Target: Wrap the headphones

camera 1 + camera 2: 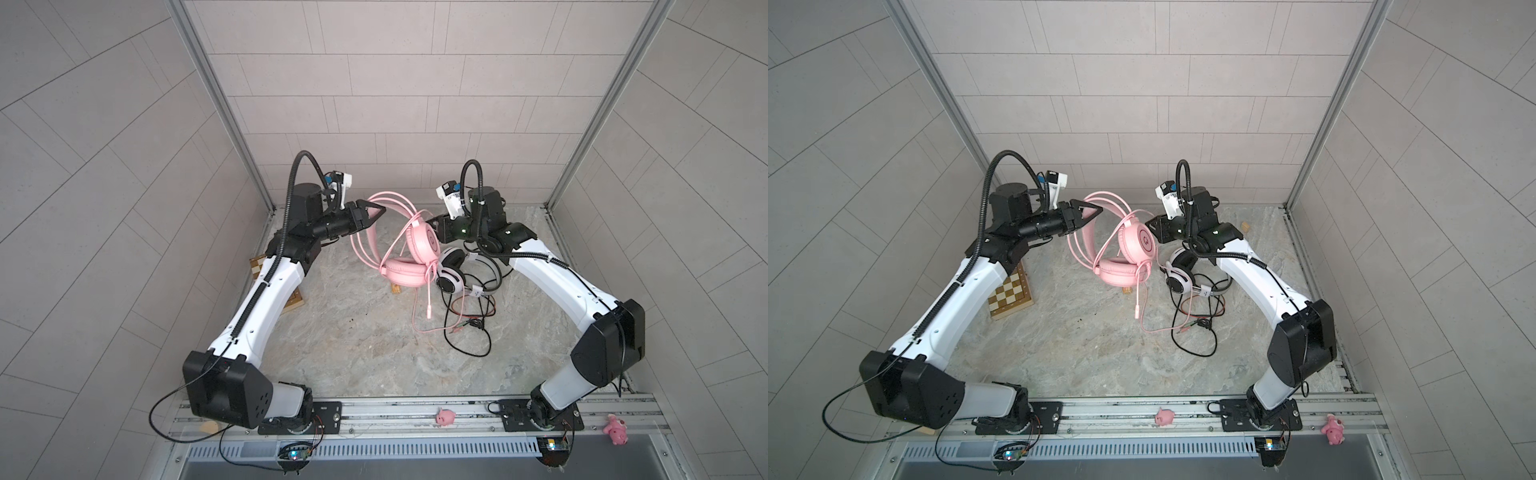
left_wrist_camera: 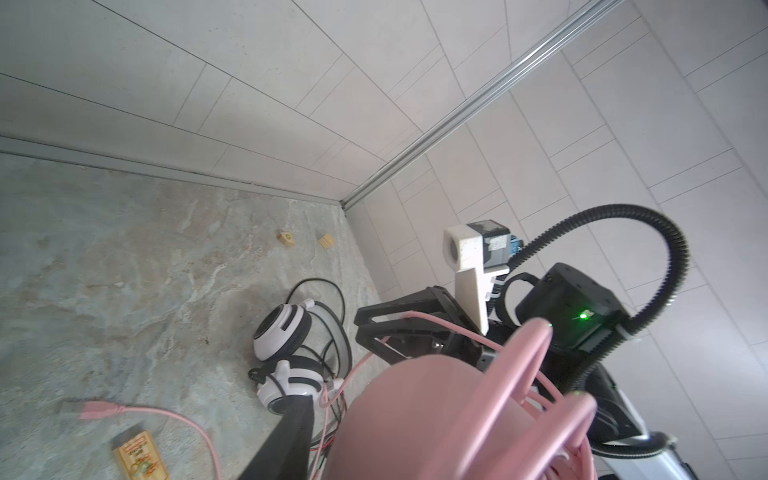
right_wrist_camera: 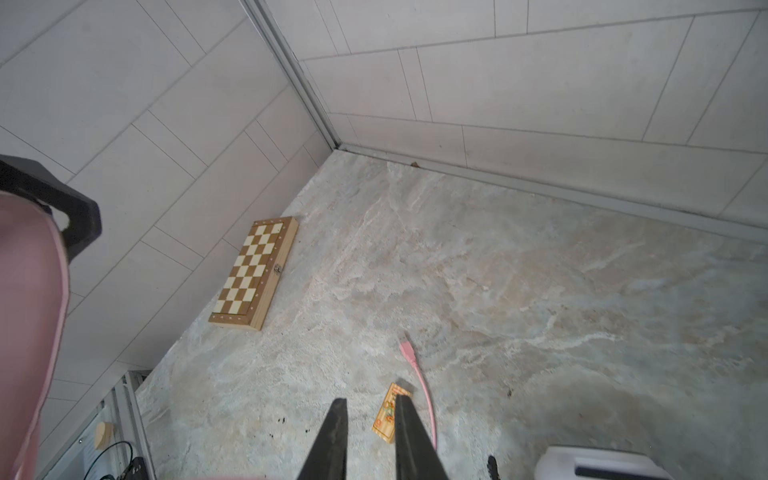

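Observation:
The pink headphones [image 1: 423, 243] [image 1: 1144, 241] are at the middle back, one ear cup up and the other low by the table. My left gripper [image 1: 374, 214] [image 1: 1092, 214] is shut on their headband together with loops of pink cable [image 1: 399, 199]; in the left wrist view the headband [image 2: 415, 415] fills the front beside one dark finger [image 2: 293, 432]. The cable's loose end and plug [image 1: 428, 311] trail on the table. The white-and-black headphones [image 1: 451, 274] [image 2: 282, 332] lie to the right in a black cable tangle. My right gripper [image 1: 433, 222] [image 3: 370, 401] is beside the upper pink cup, its jaws slightly open and holding nothing.
A folded chessboard [image 1: 1011, 293] [image 3: 253, 274] lies at the left wall under my left arm. A small printed wooden block [image 3: 390, 415] sits by the pink cable. Two small wooden pieces [image 2: 286, 238] lie near the back right corner. Pink pig toys [image 1: 444, 417] sit on the front rail.

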Controlling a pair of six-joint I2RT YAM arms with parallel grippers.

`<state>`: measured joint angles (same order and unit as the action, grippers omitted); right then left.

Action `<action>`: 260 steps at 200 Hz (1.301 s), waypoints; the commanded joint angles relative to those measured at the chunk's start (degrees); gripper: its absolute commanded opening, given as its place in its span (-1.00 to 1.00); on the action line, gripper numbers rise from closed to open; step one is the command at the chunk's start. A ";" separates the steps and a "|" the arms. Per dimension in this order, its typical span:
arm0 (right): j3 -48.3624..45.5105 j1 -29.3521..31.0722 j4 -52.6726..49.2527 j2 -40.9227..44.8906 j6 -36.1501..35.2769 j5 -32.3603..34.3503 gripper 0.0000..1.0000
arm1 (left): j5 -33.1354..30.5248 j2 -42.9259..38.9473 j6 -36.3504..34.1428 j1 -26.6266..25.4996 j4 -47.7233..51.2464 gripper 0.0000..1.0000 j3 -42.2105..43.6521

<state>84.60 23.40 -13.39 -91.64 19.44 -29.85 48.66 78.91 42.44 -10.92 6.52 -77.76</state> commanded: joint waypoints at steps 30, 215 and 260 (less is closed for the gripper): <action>-0.05 -0.37 15.04 -6.58 8.62 -6.82 -0.31 | 6.55 -0.18 13.86 0.88 -13.34 -1.00 -4.99; 0.56 6.88 37.92 -31.26 21.86 -6.62 -0.56 | -8.82 9.03 38.62 5.87 -32.20 -1.00 -10.46; -2.25 9.94 37.09 -30.65 21.97 -6.02 -0.81 | -16.36 11.01 39.83 7.20 -33.12 -1.00 -11.89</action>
<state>83.31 31.99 23.62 -122.48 41.01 -36.36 38.15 90.65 77.65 -4.60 -18.61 -85.91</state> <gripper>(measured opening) 0.107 0.492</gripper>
